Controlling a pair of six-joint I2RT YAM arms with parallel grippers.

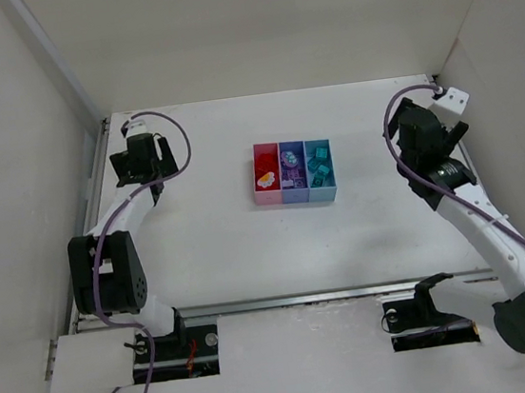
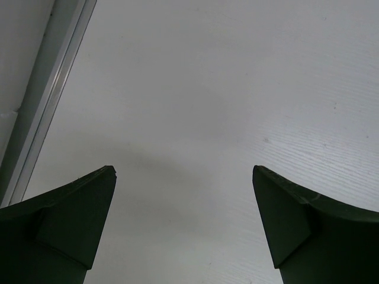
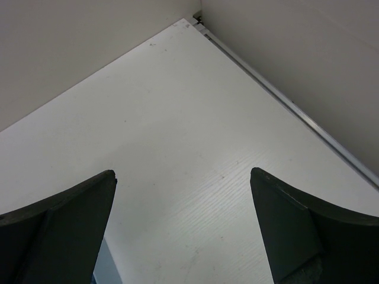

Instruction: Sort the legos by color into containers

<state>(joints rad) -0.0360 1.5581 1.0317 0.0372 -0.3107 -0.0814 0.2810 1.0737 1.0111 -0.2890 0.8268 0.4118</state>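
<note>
Three joined bins stand mid-table in the top view: pink [image 1: 267,194], purple-blue [image 1: 295,192] and light blue [image 1: 323,191]. Red legos [image 1: 264,167] with an orange-white piece lie in the pink bin, lavender legos [image 1: 291,159] in the middle bin, teal legos [image 1: 318,163] in the light blue bin. My left gripper [image 1: 151,184] is far left of the bins; in the left wrist view [image 2: 183,173] it is open and empty over bare table. My right gripper [image 1: 411,171] is right of the bins; in the right wrist view [image 3: 182,174] it is open and empty.
White walls enclose the table on three sides. A metal rail [image 2: 44,106] runs along the left edge and another [image 3: 296,109] along the right edge. A bluish-grey patch [image 3: 103,266] shows at the bottom left of the right wrist view.
</note>
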